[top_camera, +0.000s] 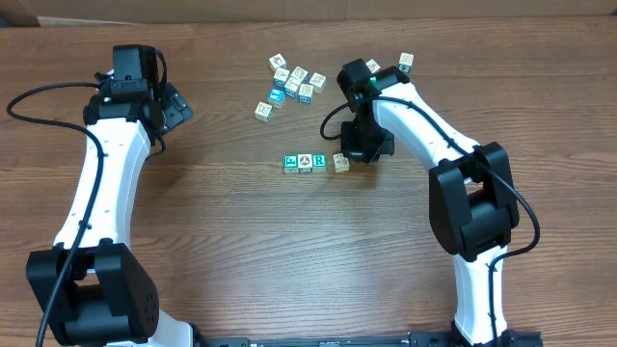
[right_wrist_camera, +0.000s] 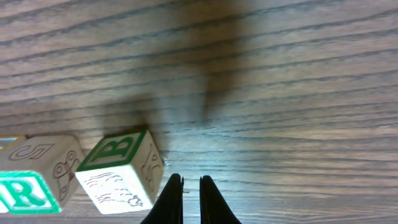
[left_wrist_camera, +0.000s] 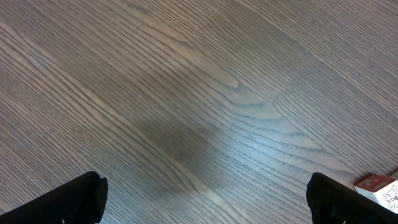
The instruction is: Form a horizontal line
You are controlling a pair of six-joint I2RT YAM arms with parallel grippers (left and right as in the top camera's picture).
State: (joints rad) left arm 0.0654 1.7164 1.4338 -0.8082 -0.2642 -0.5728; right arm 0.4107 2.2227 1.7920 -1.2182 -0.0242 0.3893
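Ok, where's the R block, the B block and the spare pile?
R block [top_camera: 319, 160]: overhead view, green top face.
B block [right_wrist_camera: 118, 149]: right wrist view, lettered face.
Spare pile [top_camera: 292, 86]: overhead view, top centre cubes.

Scattered loose cubes [top_camera: 299, 75], wooden table [top_camera: 231, 222]

The R cube [right_wrist_camera: 22, 194] runs off the right wrist view's lower left corner.

three-cube horizontal line [top_camera: 305, 162], touching, faces green, white, green R, cream cube [top_camera: 340, 162] just beside its right end, skewed
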